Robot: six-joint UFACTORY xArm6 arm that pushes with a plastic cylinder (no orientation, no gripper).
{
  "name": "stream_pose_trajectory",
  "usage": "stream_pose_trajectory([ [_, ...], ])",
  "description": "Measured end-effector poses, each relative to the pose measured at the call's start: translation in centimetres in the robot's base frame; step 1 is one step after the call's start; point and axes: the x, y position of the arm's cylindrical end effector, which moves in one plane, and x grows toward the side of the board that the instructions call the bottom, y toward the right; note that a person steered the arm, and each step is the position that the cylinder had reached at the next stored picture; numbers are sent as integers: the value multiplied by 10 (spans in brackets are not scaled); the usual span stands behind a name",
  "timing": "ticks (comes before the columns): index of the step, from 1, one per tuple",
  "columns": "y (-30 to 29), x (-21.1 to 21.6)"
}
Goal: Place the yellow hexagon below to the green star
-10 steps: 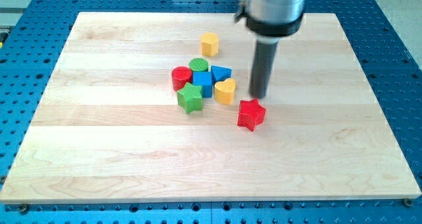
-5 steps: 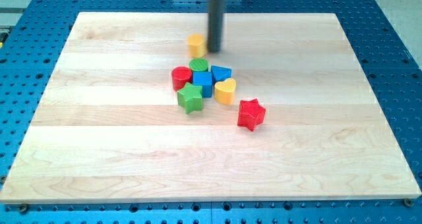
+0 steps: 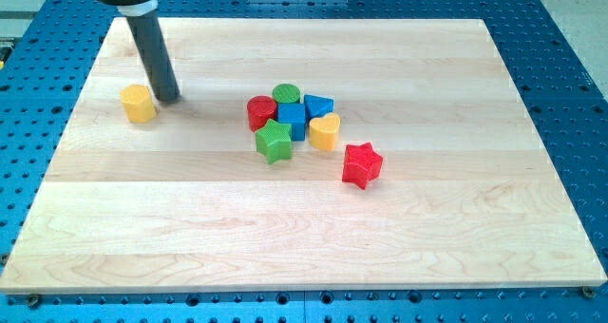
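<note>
Straight dark grey rod, smooth and cylindrical, wider black collar above, my tip (image 3: pixel 168 99) blunt

Clustered mid-board (image 3: pixel 456 218): red cylinder (image 3: pixel 260 111), green cylinder (image 3: pixel 286 95), blue cube (image 3: pixel 293 120), blue triangle (image 3: pixel 319 105), yellow heart (image 3: pixel 325 131); red star (image 3: pixel 362 164) just apart.
</note>
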Motion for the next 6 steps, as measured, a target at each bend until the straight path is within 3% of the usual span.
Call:
stream_pose_trajectory([
  [1, -30, -37],
  [2, -55, 35],
  [3, -41, 63],
  [4, 2, 129],
  [6, -57, 33],
])
